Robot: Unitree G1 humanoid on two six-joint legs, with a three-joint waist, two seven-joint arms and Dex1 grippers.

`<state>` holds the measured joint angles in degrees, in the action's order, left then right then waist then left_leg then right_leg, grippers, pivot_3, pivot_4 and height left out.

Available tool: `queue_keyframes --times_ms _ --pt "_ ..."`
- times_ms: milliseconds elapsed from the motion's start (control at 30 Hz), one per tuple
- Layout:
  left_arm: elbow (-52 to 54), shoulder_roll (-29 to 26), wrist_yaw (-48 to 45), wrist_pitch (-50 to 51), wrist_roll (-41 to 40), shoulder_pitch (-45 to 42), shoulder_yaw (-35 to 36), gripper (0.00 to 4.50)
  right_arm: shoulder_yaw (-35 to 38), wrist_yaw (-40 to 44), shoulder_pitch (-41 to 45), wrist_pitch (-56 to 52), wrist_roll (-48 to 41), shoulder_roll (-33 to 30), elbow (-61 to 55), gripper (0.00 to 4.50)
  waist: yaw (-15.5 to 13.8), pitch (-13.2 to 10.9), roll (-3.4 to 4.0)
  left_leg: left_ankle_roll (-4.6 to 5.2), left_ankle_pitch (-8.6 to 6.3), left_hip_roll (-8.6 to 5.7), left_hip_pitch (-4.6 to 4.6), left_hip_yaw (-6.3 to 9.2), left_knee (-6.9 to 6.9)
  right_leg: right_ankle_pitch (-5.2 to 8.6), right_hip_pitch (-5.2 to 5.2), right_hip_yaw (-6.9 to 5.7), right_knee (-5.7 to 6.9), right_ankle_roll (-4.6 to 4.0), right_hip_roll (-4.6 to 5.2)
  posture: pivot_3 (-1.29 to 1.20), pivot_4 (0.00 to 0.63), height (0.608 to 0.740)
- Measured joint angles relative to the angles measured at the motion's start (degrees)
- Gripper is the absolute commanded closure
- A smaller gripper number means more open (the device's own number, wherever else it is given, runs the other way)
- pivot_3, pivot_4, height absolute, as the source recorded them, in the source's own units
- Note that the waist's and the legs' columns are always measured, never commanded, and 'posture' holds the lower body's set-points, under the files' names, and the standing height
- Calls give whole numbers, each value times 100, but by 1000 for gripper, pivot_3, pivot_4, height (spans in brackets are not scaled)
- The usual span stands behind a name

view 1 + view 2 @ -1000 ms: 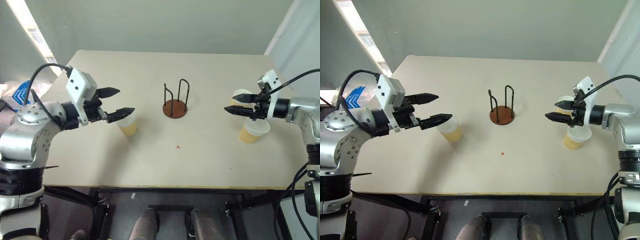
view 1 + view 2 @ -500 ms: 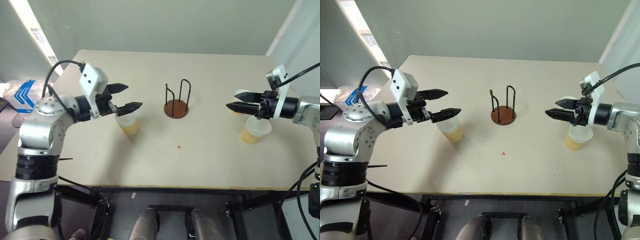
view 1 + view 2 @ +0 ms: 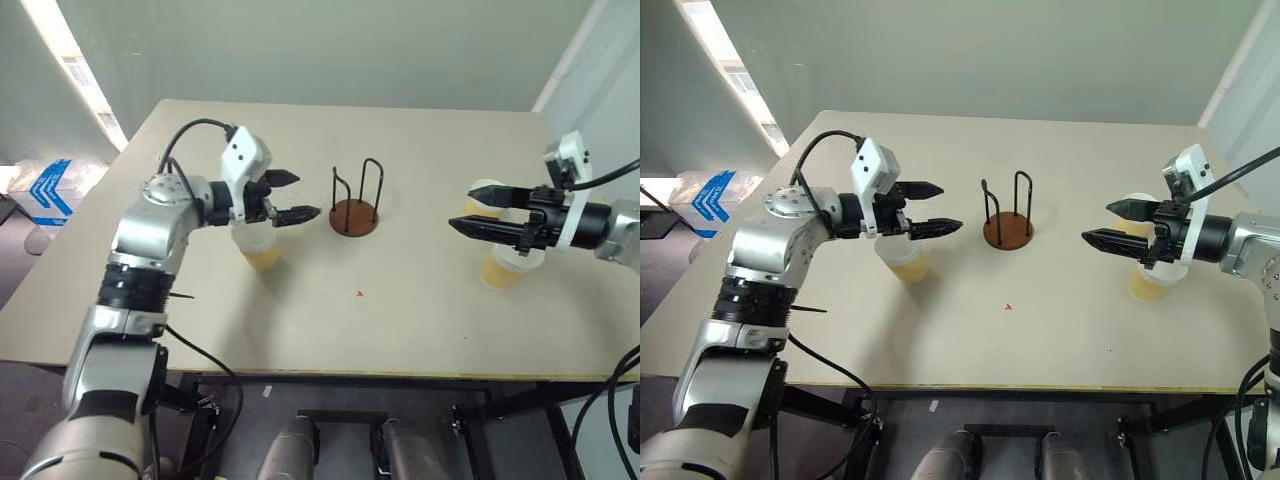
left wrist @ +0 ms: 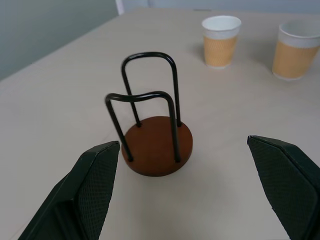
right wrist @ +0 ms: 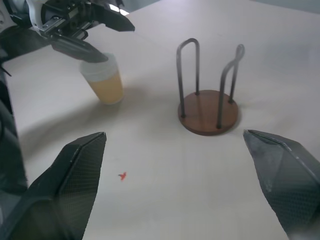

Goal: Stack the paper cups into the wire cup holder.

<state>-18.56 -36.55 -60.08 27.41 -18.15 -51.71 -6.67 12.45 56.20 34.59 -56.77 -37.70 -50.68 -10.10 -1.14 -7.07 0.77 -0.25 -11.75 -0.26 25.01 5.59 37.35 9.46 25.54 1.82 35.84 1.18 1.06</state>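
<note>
Mid-tabletop point(image 3: 400, 300), the wire cup holder point(image 3: 354, 203) was flanked by the left gripper point(image 3: 291, 196) and right gripper point(image 3: 478, 209), jaws spread wide, nothing held.

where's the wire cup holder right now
The wire cup holder stands empty near the middle of the table in the head views, between the left tool with its paper cup and the right tool.

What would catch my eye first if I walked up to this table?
Probably the wire cup holder, standing empty mid-table. On either side of it, a black-fingered hand hangs open in the air: the left hand above one paper cup, the right hand above two more cups.
</note>
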Motion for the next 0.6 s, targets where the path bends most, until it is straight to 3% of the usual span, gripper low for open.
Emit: queue_keyframes --times_ms 600 --pt "-2460 1387 176 -990 1099 -1036 -341 0 40 -259 -281 7 -150 -207 -396 24 -59 -1 -1 39 -28 -13 39 -6 78 -12 -10 3 -13 82 9 0 150 740"
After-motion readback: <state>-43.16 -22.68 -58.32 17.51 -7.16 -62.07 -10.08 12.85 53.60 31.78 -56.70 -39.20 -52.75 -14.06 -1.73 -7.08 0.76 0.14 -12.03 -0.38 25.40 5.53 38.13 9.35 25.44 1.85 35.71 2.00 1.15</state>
